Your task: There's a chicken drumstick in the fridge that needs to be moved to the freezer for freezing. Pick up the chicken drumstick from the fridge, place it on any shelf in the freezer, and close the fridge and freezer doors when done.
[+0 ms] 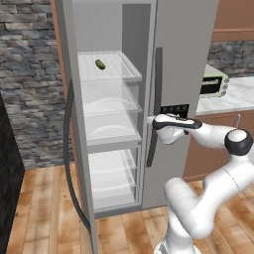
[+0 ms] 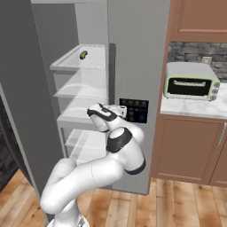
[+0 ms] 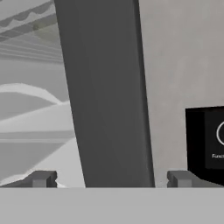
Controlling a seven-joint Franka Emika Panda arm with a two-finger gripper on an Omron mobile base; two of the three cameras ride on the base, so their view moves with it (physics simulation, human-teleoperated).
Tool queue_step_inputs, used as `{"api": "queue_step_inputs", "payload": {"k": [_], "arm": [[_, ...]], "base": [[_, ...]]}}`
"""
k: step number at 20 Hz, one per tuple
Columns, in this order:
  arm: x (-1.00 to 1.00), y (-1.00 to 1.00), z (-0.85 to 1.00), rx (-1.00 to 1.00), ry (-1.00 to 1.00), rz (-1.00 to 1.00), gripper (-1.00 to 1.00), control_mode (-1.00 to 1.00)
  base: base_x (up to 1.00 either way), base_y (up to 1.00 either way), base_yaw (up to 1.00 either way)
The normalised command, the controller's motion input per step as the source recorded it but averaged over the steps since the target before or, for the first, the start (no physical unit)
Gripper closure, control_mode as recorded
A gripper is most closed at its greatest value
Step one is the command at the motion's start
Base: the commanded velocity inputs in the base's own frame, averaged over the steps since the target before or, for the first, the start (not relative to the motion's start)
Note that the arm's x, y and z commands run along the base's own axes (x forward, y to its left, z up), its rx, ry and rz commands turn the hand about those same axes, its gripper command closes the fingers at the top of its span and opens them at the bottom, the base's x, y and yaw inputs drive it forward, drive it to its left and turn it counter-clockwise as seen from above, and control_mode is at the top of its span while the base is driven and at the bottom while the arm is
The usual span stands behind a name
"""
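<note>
Fingertips (image 3: 41, 179) spread wide, straddling the dark door handle (image 3: 107, 96) without touching it, nothing held. I read the gripper (image 1: 150, 120) at mid-height of the open compartment. Farther in, a small green item (image 1: 100, 64) lies on the top shelf (image 1: 126, 74), well above the fingers.

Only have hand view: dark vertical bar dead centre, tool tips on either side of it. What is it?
Observer: It's the handle of the closed right-hand door. The tool sits about halfway up it, jaws apart.
Operator: Other door?
Observer: The left door is swung wide open, with its shelves exposed.
Operator: Anything on the shelves?
Observer: One small green item on the top shelf. It's too small to identify.
</note>
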Motion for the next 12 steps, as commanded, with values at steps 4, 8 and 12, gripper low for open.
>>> {"api": "queue_step_inputs", "payload": {"k": [4, 8, 12], "arm": [[0.0, 0.0, 0.33, 0.0, 0.0, 0.0, -1.0, -1.0], [-0.2, 0.0, 0.48, 0.0, -0.05, 0.0, -1.0, -1.0], [-0.28, -0.11, 0.49, 0.0, -0.14, 0.0, -1.0, -1.0]], "base": [[0.0, 0.0, 0.0], [0.0, 0.0, 0.0], [0.0, 0.0, 0.0]]}}
